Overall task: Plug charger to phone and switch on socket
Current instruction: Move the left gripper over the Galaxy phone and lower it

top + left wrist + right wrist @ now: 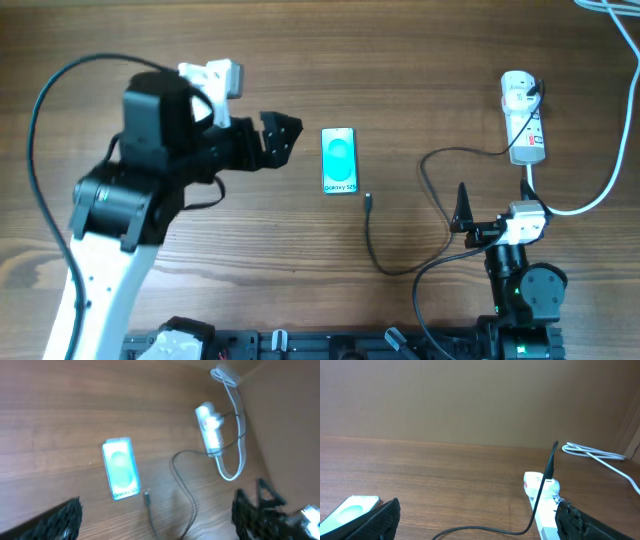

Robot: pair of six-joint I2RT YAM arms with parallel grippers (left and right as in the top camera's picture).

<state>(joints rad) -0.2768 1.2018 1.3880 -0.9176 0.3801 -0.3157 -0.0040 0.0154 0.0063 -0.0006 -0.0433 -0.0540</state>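
The phone (339, 160) lies flat mid-table, turquoise screen up, with its text at the near end. The charger is a thin black cable (378, 262). Its connector tip (368, 200) lies just right of the phone's near end, not touching it. The cable loops back to a black plug in the white socket (523, 120) at the far right. My left gripper (282, 138) is open and empty, left of the phone. My right gripper (468, 222) is open and empty, near the socket's front end. The left wrist view shows the phone (120, 467), tip (147, 495) and socket (210, 430).
A thick white cord (600, 190) curves from the socket's near end to the table's right edge and far corner. The right wrist view shows the socket (545, 505), the cable (540, 495) and the phone's edge (352, 510). A brown wall stands behind the table.
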